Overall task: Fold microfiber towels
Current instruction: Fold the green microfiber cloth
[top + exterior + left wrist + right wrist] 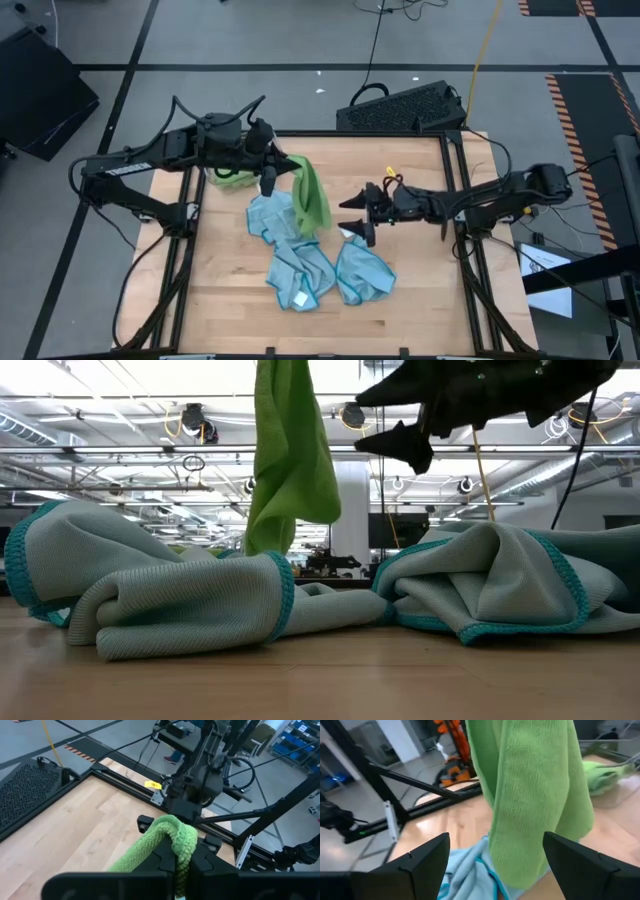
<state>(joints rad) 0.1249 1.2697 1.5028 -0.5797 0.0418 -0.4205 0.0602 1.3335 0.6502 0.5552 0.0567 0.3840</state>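
A lime green microfiber towel (312,196) hangs from my left gripper (280,158), which is shut on it above the table's far left part. The towel's lower end (520,870) reaches down to a light blue towel (270,215). One more light blue towel lies crumpled at the table's middle. My right gripper (355,215) is open, just right of the hanging towel. In the right wrist view its fingers (420,862) stand to either side of the towel without touching it. My left gripper pinches a bunched, rope-like fold at the green towel's top (176,837) between its two fingers. The fingers come nearly level, from the table's left. The towel hangs down below them (290,460), slack and in several layers.
A clear plastic bin (232,176) with more green cloth stands at the far left, below my left arm. A black keyboard-like mat (400,108) lies beyond the far edge. Bare wood lies along the near edge (300,335).
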